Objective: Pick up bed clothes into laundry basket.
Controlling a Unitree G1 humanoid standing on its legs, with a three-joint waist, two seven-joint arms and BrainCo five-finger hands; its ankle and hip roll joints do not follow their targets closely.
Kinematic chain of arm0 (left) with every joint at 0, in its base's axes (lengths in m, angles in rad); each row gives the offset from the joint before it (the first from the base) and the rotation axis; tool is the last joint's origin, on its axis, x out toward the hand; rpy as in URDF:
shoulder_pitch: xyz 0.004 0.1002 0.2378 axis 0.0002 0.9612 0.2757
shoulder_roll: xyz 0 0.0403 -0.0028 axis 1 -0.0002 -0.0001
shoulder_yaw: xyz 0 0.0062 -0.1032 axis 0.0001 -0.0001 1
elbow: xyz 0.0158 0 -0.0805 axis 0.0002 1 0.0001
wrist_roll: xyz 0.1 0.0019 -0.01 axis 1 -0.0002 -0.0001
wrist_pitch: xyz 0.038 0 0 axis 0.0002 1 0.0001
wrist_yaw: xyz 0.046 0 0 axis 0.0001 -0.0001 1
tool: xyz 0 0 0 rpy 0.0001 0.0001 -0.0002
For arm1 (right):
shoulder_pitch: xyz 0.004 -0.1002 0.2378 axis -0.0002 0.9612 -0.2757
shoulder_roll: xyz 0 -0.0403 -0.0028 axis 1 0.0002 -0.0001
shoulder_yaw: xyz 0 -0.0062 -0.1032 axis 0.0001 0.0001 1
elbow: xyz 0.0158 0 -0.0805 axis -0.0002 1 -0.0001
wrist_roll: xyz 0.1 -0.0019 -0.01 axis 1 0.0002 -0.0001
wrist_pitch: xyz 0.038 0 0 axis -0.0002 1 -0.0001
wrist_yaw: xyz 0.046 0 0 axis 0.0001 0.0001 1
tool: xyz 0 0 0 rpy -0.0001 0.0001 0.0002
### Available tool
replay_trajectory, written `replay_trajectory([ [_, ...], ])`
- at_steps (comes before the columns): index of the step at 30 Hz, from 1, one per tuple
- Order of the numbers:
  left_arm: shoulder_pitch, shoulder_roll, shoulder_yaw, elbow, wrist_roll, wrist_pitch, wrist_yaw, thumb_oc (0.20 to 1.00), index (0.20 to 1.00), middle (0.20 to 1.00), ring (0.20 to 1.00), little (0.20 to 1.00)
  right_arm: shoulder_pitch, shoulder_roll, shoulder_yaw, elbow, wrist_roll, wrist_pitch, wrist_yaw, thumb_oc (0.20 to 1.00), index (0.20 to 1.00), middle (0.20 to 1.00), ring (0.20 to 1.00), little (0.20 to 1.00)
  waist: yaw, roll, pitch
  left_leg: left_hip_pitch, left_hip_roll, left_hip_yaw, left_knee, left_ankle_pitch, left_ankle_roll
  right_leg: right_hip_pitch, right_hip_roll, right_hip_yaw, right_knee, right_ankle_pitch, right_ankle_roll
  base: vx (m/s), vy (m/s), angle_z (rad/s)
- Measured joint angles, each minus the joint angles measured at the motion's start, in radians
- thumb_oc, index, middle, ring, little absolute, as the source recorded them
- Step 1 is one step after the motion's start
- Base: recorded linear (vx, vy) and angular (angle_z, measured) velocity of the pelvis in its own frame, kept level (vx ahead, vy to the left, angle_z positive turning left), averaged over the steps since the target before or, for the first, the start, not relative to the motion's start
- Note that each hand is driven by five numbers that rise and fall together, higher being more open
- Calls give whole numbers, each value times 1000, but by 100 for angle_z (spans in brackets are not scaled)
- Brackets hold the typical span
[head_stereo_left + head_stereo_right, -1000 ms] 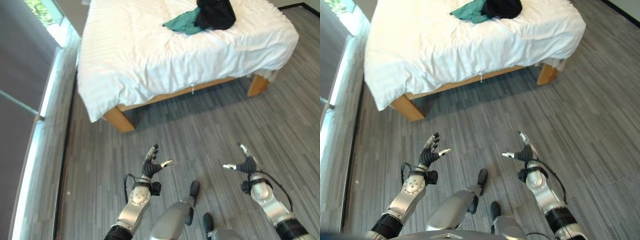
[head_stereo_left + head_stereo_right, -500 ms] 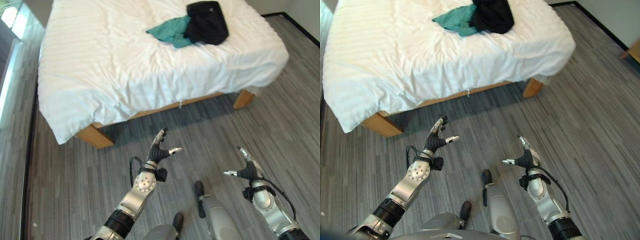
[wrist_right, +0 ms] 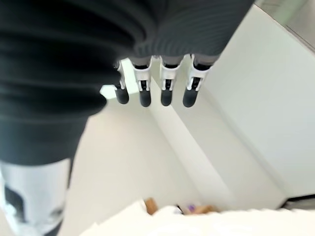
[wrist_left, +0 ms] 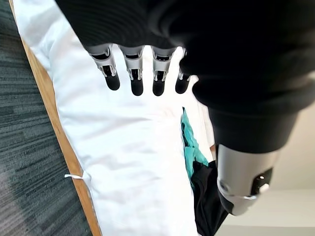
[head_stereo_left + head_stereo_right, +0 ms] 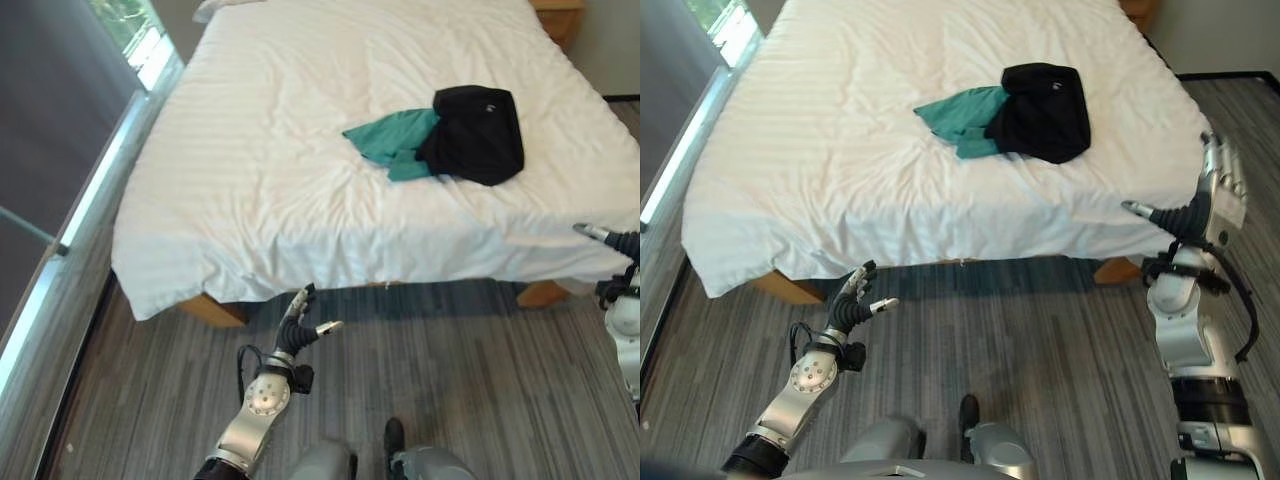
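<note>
Clothes (image 5: pixel 1015 118) heaped on white bed (image 5: pixel 840 150), left robot hand (image 5: pixel 852 305) open, right robot hand (image 5: pixel 1210 205) open

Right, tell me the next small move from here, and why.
Probably step closer to the bed and reach the right hand toward the black garment. Both hands are open and empty. The left hand hangs low over the floor short of the mattress edge. The black garment lies partly over the teal garment mid-bed, beyond either hand, and nearer the right one.
</note>
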Motion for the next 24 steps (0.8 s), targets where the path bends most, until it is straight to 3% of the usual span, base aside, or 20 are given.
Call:
replay_trajectory([
  [2,3,10,-17,1,-2,1,-2,1000,1000,1000,1000,1000,-38,-30,21,70,4,5,-30,1000,1000,1000,1000,1000,7,-12,0,2,26,14,-352,14,7,60,-4,-27,-38,-12,16,422,112,20],
  [3,1,13,-27,3,-21,0,-4,1000,1000,1000,1000,1000,-57,-63,43,116,11,16,-41,1000,1000,1000,1000,1000,7,1,-6,40,11,15,-640,55,21,92,-4,-22,-68,-28,38,519,156,25],
  [5,12,8,-29,6,-37,-1,-6,1000,1000,1000,1000,1000,-127,-103,92,230,21,33,-48,1000,1000,1000,1000,1000,14,22,-9,68,-28,-25,-912,105,24,109,3,1,-98,-33,48,348,78,-21],
  [6,14,5,-31,6,-38,0,-9,1000,1000,1000,1000,1000,-156,-115,101,258,22,44,-41,1000,1000,1000,1000,1000,25,48,-12,85,-38,-27,-960,115,37,114,9,13,-97,-41,56,271,52,-52],
  [7,22,0,-31,6,-39,4,-9,1000,1000,1000,1000,1000,-166,-119,108,269,22,56,-33,1000,1000,1000,1000,1000,31,51,-9,94,-53,-16,-966,127,54,126,11,24,-96,-42,53,217,95,-62],
  [8,38,2,-34,-1,-40,7,-12,1000,1000,1000,1000,1000,-151,-108,134,267,20,66,-19,1000,1000,1000,1000,1000,38,79,-21,163,-71,-25,-951,176,103,162,30,47,-37,-101,63,213,95,-54],
  [9,38,-5,-37,5,-43,13,-14,1000,1000,1000,1000,1000,-148,-100,166,266,19,73,-10,1000,1000,1000,1000,1000,34,86,-18,179,-54,-21,-950,210,101,93,50,28,139,-145,91,137,139,-53],
  [11,39,6,-67,-9,-64,12,-26,1000,1000,1000,1000,1000,-122,-100,189,255,18,78,11,1000,1000,1000,1000,1000,24,96,-19,220,-30,-39,-954,226,101,-56,63,-13,478,-143,141,96,84,-22],
  [12,23,29,-95,-13,-66,11,-27,1000,1000,1000,1000,1000,-159,-107,211,282,15,80,11,1000,1000,1000,1000,1000,2,83,-4,228,-37,-65,-930,247,106,-150,51,-1,689,-135,171,172,-10,24],
  [13,-21,70,-140,6,-66,13,-36,1000,1000,1000,1000,1000,-232,-117,240,327,8,96,15,1000,1000,1000,1000,1000,-31,58,3,240,-74,-74,-919,274,110,-263,4,24,837,-191,200,199,-46,26],
  [15,-43,56,-137,4,-68,10,-39,1000,1000,1000,1000,1000,-279,-143,233,331,9,106,14,1000,1000,1000,1000,1000,-33,53,6,266,-96,-71,-938,275,110,-294,-50,42,671,-230,191,226,-91,7],
  [16,-73,47,-136,6,-73,10,-39,1000,1000,1000,1000,1000,-335,-152,237,375,9,106,16,1000,1000,1000,1000,1000,-30,60,10,278,-100,-72,-941,275,110,-291,-81,50,430,-223,184,230,-96,1],
  [17,-95,47,-133,7,-76,9,-44,1000,1000,1000,1000,1000,-355,-154,243,406,10,107,19,1000,1000,1000,1000,1000,-25,61,10,283,-99,-75,-939,277,111,-279,-87,59,297,-196,199,221,-110,15],
  [19,-143,53,-138,37,-77,6,-47,1000,1000,1000,1000,1000,-371,-179,289,470,16,108,25,1000,1000,1000,1000,1000,-20,56,10,312,-104,-103,-950,271,124,-229,-102,92,74,-107,203,190,-140,43],
  [20,-141,54,-119,41,-78,2,-47,1000,1000,1000,1000,1000,-383,-176,301,491,25,109,49,1000,1000,1000,1000,1000,-5,40,4,345,-104,-92,-968,266,138,-199,-121,74,-21,-13,211,174,-127,30],
  [24,-107,57,-105,38,-79,-1,-46,1000,1000,1000,1000,1000,-459,-180,391,566,43,103,91,1000,1000,1000,1000,1000,7,8,-13,366,-118,-95,-971,240,136,-137,-149,43,-104,160,190,84,-80,18],
])
